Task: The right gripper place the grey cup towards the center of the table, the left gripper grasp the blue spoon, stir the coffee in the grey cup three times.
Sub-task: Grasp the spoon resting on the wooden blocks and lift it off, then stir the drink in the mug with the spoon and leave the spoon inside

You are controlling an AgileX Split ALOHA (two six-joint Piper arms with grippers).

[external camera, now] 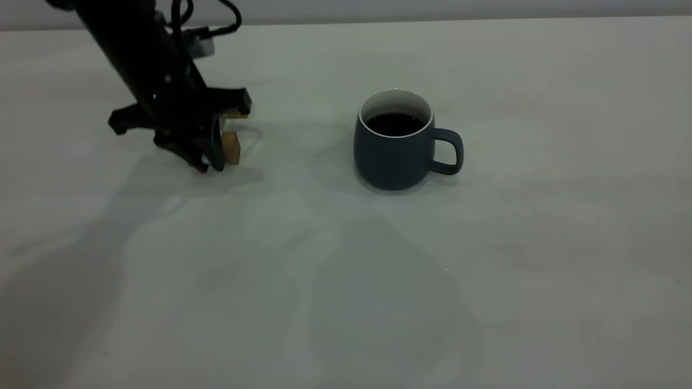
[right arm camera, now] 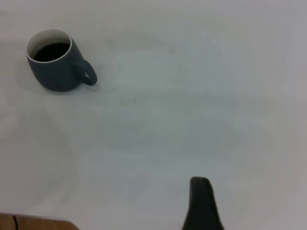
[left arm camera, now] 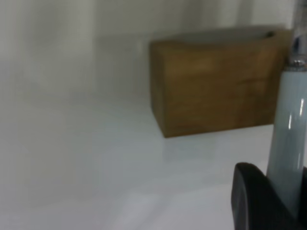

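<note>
The grey cup (external camera: 394, 154) stands upright near the middle of the table (external camera: 346, 281), handle to the right, with dark coffee (external camera: 394, 124) inside; it also shows far off in the right wrist view as the grey cup (right arm camera: 57, 72). My left gripper (external camera: 208, 159) is down at the table's far left, by two wooden blocks. It is shut on the pale handle of the blue spoon (left arm camera: 288, 139), which runs between its black fingers (left arm camera: 254, 201). The spoon is hidden in the exterior view. My right gripper (right arm camera: 268, 211) is drawn back from the cup, open and holding nothing.
Two small wooden blocks (external camera: 231, 147) sit right beside the left gripper, one filling the left wrist view as a brown block (left arm camera: 216, 86). A brown edge (right arm camera: 38, 223) shows in a corner of the right wrist view. Bare table lies between the blocks and the cup.
</note>
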